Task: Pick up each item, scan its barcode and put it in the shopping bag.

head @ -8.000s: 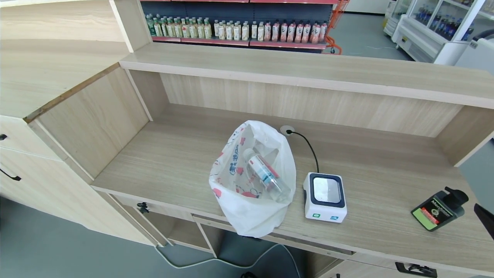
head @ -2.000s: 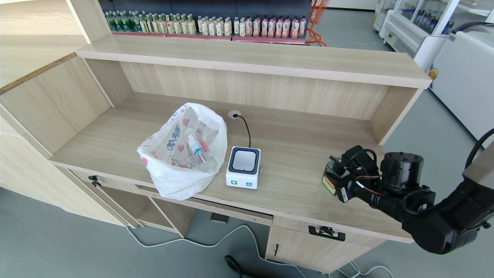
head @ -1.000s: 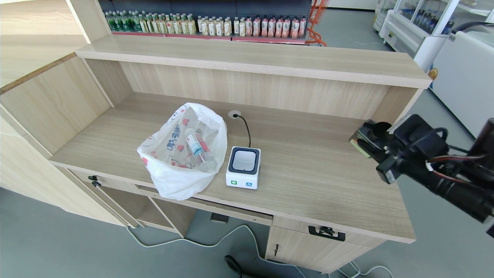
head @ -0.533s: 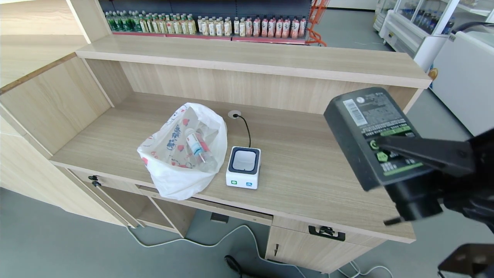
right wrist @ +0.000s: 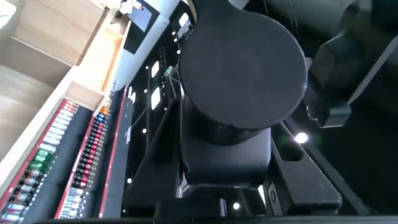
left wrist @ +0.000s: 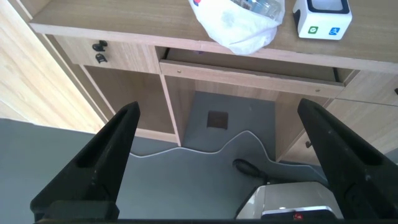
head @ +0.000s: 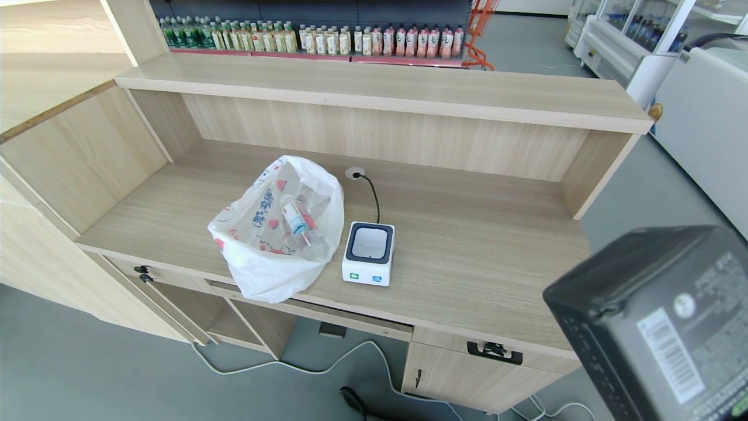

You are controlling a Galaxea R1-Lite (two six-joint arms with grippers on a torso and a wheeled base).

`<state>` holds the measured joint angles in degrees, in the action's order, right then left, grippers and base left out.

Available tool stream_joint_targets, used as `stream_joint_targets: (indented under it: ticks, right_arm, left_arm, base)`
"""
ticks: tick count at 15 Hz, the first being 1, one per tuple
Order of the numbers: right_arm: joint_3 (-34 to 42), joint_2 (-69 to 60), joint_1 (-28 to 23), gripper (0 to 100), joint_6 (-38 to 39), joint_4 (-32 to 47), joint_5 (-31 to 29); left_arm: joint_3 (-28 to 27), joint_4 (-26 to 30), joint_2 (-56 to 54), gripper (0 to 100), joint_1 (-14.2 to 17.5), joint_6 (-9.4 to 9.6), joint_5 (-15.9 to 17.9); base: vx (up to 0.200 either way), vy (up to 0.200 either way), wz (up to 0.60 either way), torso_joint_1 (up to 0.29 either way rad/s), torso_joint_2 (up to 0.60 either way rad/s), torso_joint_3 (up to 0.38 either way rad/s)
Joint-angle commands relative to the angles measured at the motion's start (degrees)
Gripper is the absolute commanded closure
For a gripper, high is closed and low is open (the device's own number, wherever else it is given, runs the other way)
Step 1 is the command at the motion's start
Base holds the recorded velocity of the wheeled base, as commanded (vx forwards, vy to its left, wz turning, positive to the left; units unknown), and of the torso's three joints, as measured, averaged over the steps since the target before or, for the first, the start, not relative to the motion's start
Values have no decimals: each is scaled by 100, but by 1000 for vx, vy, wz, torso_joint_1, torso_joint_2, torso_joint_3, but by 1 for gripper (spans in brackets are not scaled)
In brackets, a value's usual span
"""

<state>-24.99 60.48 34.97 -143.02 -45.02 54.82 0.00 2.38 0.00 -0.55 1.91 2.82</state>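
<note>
Wood-grain counter (head: 456,245) fills the middle of the head view. Behind it is a raised ledge, and a row of drink bottles (head: 327,42) lines a store shelf along the top of the frame. Left of centre on the counter sits the white shopping bag (head: 257,257), its mouth open and a clear bottle (head: 301,229) lying inside. Just beside the bag, to its right, stands the white barcode scanner (head: 369,254) with its window facing up. Its black cable (head: 373,196) runs back to a hole in the counter top.

The item I carry, a black container (head: 654,327), looms in the lower right corner of the head view, well to the right of the scanner and the bag. A white barcode label (head: 672,356) shows on its face. From my right wrist I see its round black cap (right wrist: 244,68) close up, and my right claw (right wrist: 227,162) is pinching the container's body. My left claw (left wrist: 217,112) hangs spread wide and empty in front of the counter, above the grey floor (left wrist: 249,124). The bag's underside and the scanner lie beyond it.
</note>
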Motion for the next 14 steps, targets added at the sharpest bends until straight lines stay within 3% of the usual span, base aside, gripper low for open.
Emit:
stream_joint_targets:
  ticks: [1, 14]
  right_arm:
    - [-15, -335, -52, 100, -59, 72, 2]
    - [-94, -528, -254, 100, -33, 362, 81]
  left_arm:
    - [0, 0, 9, 0, 2, 2, 0]
    - [0, 0, 9, 0, 2, 2, 0]
  base:
    - [0, 0, 0, 0, 0, 0]
    - [0, 0, 0, 0, 0, 0]
